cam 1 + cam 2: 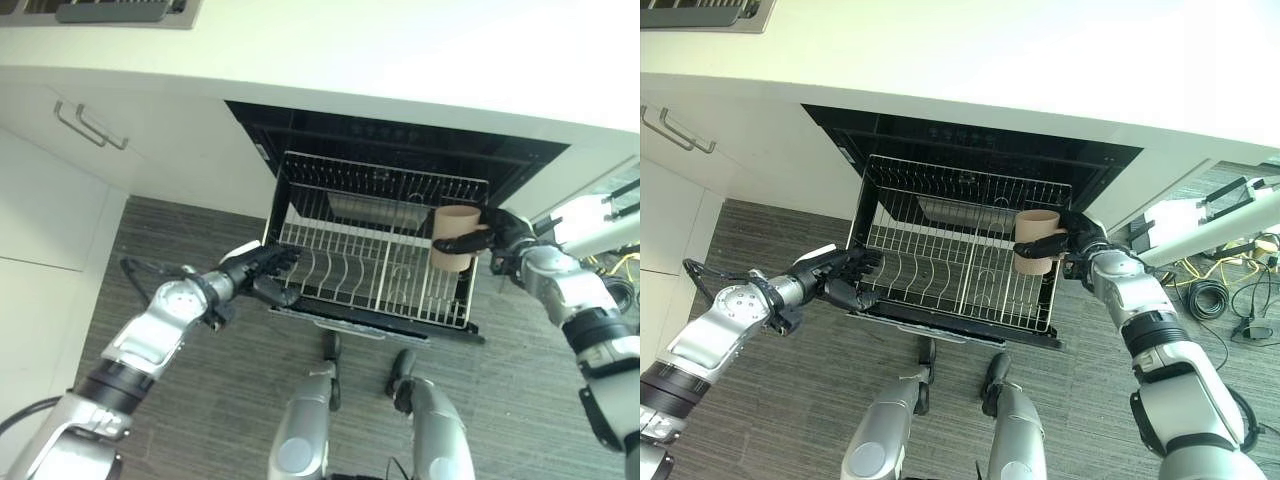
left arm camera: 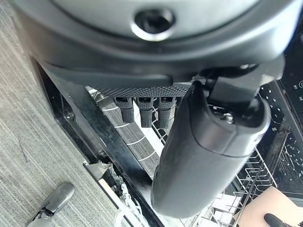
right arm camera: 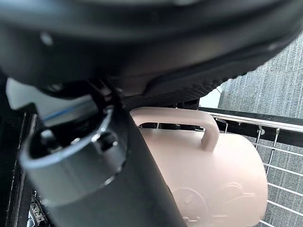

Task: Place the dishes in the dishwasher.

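A beige mug (image 1: pixel 456 246) with a handle hangs over the right side of the pulled-out wire dishwasher rack (image 1: pixel 350 262). My right hand (image 1: pixel 506 240) is shut on the mug, thumb across its side; the right wrist view shows the mug (image 3: pixel 213 175) close against the palm. At the rack's front left corner, my left hand (image 1: pixel 262 274) is open, with its fingers stretched out over the wires. Seen from the left wrist, the fingers (image 2: pixel 144 109) reach onto the rack wires. The rack holds no dishes that I can see.
The dark dishwasher opening (image 1: pixel 400 135) lies under a white counter (image 1: pixel 400 50). White cabinet doors with metal handles (image 1: pixel 90 126) stand at the left. Cables (image 1: pixel 1210 295) lie on the grey floor at the right, beside a white stand (image 1: pixel 1220 225).
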`<state>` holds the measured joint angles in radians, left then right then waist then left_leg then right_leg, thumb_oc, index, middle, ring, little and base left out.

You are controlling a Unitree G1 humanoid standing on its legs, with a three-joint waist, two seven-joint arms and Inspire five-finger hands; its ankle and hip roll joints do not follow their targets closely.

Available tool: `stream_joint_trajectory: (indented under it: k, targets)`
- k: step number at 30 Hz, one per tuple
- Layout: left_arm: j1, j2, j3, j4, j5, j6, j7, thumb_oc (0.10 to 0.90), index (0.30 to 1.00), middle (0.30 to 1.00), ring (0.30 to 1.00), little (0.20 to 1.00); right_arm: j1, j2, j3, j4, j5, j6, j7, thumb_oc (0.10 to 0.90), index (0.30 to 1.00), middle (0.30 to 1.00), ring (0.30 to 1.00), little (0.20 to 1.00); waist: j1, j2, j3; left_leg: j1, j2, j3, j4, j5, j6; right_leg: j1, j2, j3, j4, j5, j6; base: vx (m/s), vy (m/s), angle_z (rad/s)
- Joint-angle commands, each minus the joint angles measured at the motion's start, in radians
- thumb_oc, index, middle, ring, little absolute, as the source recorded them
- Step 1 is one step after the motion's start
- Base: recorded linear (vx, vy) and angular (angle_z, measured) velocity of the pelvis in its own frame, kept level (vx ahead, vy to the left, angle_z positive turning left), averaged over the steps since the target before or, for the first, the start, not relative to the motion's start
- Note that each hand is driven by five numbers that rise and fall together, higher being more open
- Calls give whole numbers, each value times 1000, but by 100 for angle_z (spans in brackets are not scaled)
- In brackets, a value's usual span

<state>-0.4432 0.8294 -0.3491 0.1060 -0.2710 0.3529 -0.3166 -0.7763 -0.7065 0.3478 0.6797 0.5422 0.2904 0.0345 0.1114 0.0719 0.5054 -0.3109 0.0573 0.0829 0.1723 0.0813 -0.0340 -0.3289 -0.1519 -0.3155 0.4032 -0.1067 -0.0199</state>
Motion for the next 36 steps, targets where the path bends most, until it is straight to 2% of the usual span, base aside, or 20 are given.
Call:
stream_joint_trajectory:
  k: [1, 6, 8, 11, 16, 21, 25, 28, 32, 34, 36]
  targets:
    - [42, 7, 24, -97, -29, -40, 26, 800, 900, 900, 900, 900, -90, -53, -17, -56, 13, -67, -16, 800, 900, 900, 900, 900, -2, -3, -50, 20, 24, 3, 128, -201, -28, 126, -41, 25, -103, -23, 131, 0, 0, 0]
    - [91, 4, 46, -108, -20, -56, 38, 800, 900, 900, 900, 900, -81, -102, -60, -190, -55, -100, -55, 800, 900, 900, 900, 900, -15, -10, -60, 26, 27, 9, 128, -206, -25, 127, -38, 33, -103, -23, 133, 6, 3, 0]
    - [128, 0, 63, -119, -14, -67, 50, 800, 900, 900, 900, 900, -62, -132, -99, -284, -60, -112, -71, 800, 900, 900, 900, 900, -26, -14, -71, 26, 29, 14, 128, -204, -22, 123, -35, 40, -103, -16, 133, 3, 15, -1]
    - [143, 3, 74, -122, -16, -71, 51, 800, 900, 900, 900, 900, -39, -148, -130, -333, -69, -128, -74, 800, 900, 900, 900, 900, -33, -18, -76, 34, 32, 20, 128, -209, -21, 129, -35, 43, -103, -18, 135, 0, 0, 0]
    - [168, -7, 86, -126, -7, -78, 56, 800, 900, 900, 900, 900, 6, -153, -161, -403, -80, -120, -53, 800, 900, 900, 900, 900, -43, -25, -91, 39, 36, 30, 128, -211, -19, 133, -33, 47, -103, -19, 134, 2, 0, -1]
    - [170, -8, 91, -123, -4, -73, 51, 800, 900, 900, 900, 900, 40, -160, -163, -381, -71, -76, -35, 800, 900, 900, 900, 900, -46, -32, -100, 52, 40, 37, 128, -211, -19, 145, -30, 50, -103, -21, 134, 0, 0, 0]
    - [163, -7, 87, -117, -5, -70, 48, 800, 900, 900, 900, 900, 67, -149, -147, -340, -54, -16, 4, 800, 900, 900, 900, 900, -44, -35, -99, 56, 42, 42, 128, -210, -21, 150, -32, 47, -103, -21, 135, 0, 0, 0]
    - [148, -8, 79, -116, -7, -61, 45, 800, 900, 900, 900, 900, 83, -133, -106, -270, -69, 77, 85, 800, 900, 900, 900, 900, -40, -40, -99, 62, 42, 42, 128, -210, -20, 157, -32, 43, -103, -21, 134, 0, 0, 0]
    - [129, -8, 65, -107, -11, -58, 41, 800, 900, 900, 900, 900, 77, -123, -78, -220, -62, 14, 52, 800, 900, 900, 900, 900, -37, -41, -97, 73, 44, 44, 128, -209, -21, 170, -33, 37, -103, -21, 133, 0, 0, 0]
    - [117, -9, 49, -97, -14, -61, 48, 800, 900, 900, 900, 900, 55, -108, -53, -198, -116, 41, 101, 800, 900, 900, 900, 900, -34, -42, -99, 72, 44, 45, 128, -209, -24, 168, -33, 39, -103, -20, 134, -9, -3, -2]
    - [114, -16, 49, -101, -19, -56, 54, 800, 900, 900, 900, 900, 59, -99, -48, -207, -55, 30, 74, 800, 900, 900, 900, 900, -35, -40, -90, 85, 42, 43, 128, -216, -23, 181, -30, 40, -103, -27, 133, -18, 19, 2]
